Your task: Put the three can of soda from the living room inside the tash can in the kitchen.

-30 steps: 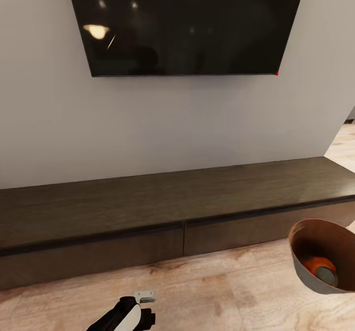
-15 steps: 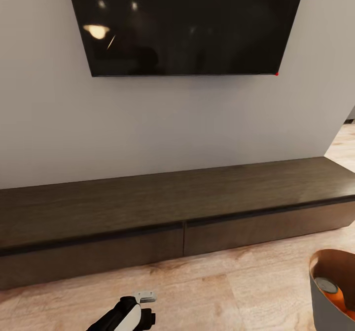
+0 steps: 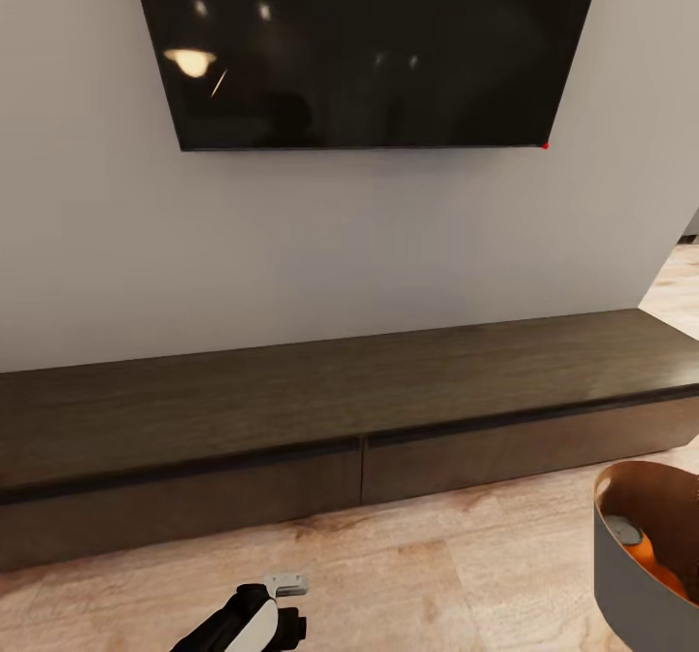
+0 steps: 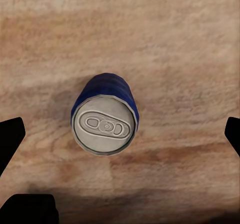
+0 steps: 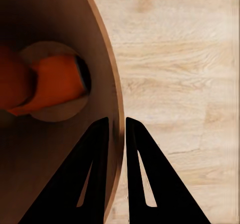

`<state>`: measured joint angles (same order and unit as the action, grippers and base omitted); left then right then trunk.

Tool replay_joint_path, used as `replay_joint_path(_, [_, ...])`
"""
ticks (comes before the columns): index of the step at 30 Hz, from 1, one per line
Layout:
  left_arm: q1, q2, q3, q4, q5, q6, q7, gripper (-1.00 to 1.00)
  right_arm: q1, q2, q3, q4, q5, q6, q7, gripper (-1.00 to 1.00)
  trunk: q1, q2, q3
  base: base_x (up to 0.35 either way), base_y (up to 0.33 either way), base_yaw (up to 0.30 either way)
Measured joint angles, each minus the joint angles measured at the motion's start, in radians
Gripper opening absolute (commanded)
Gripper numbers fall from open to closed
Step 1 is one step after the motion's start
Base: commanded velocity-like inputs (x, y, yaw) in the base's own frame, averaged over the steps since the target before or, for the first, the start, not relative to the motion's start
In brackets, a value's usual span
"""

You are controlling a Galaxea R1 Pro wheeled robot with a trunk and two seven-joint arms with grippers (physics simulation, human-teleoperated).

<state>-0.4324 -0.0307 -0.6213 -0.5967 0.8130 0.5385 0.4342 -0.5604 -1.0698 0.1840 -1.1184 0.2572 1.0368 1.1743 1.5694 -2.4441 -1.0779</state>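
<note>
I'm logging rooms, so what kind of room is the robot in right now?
Most likely a living room: a wall-mounted TV hangs above a long low cabinet on a wood floor.

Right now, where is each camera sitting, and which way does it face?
Head view: high on the robot, facing the TV and cabinet; left arm low.
Left wrist view: looks down on the blue can standing on the floor; left gripper open.
Right wrist view: right gripper pinches the bin rim.
Shared: bin, orange cans.
</note>
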Motion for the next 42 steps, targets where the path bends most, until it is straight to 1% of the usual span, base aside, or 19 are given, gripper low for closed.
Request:
replay_joint_path(5, [0.000, 0.000, 0.000, 0.000, 0.000, 0.000, 0.000, 1.00, -0.007, -0.002, 0.002, -0.082, -0.008, 0.006, 0.002, -1.00, 0.000, 0.000, 0.000, 0.000, 0.000, 0.000])
replay_joint_path(7, [0.000, 0.000, 0.000, 0.000, 0.000, 0.000, 0.000, 1.00, -0.008, -0.002, 0.003, -0.101, -0.003, 0.006, 0.005, -1.00, 0.000, 0.000, 0.000, 0.000, 0.000, 0.000])
replay_joint_path(9, [0.000, 0.000, 0.000, 0.000, 0.000, 0.000, 0.000, 1.00, -0.008, -0.004, 0.003, -0.111, 0.012, -0.003, 0.020, -1.00, 0.000, 0.000, 0.000, 0.000, 0.000, 0.000])
replay_joint_path(14, [0.000, 0.000, 0.000, 0.000, 0.000, 0.000, 0.000, 1.00, -0.008, -0.017, 0.004, -0.138, 0.003, 0.008, 0.077, -1.00, 0.019, -0.035, -0.016, 0.000, 0.000, 0.000])
replay_joint_path(17, [0.000, 0.000, 0.000, -0.001, 0.000, 0.000, 0.000, 1.00, -0.008, -0.022, 0.005, -0.154, 0.027, 0.003, 0.097, -1.00, 0.031, -0.056, -0.025, 0.000, 0.000, 0.000])
replay_joint_path(18, [0.000, 0.000, 0.000, -0.002, 0.000, 0.000, 0.000, 1.00, -0.008, -0.024, 0.005, -0.158, 0.041, -0.001, 0.107, -1.00, 0.031, -0.056, -0.029, 0.000, 0.000, 0.000])
replay_joint_path(23, [0.000, 0.000, 0.000, -0.004, 0.000, 0.000, -0.001, 1.00, -0.011, -0.026, 0.005, -0.165, 0.049, 0.005, 0.138, -1.00, 0.033, -0.057, -0.048, 0.000, 0.000, 0.000])
replay_joint_path(26, [0.000, 0.000, 0.000, -0.006, 0.000, 0.000, -0.001, 1.00, -0.013, -0.027, 0.005, -0.166, 0.058, 0.001, 0.143, -1.00, 0.035, -0.058, -0.060, 0.000, 0.000, 0.000])
replay_joint_path(37, [0.000, 0.000, -0.001, -0.009, 0.000, 0.001, -0.002, 1.00, -0.015, -0.035, 0.005, -0.181, 0.057, 0.002, 0.146, -1.00, 0.035, -0.058, -0.060, 0.000, 0.000, 0.000])
replay_joint_path(42, [0.000, 0.000, -0.002, -0.011, 0.000, 0.001, -0.002, 1.00, -0.014, -0.037, 0.005, -0.198, 0.056, 0.003, 0.146, -1.00, 0.037, -0.059, -0.079, 0.000, 0.000, 0.000])
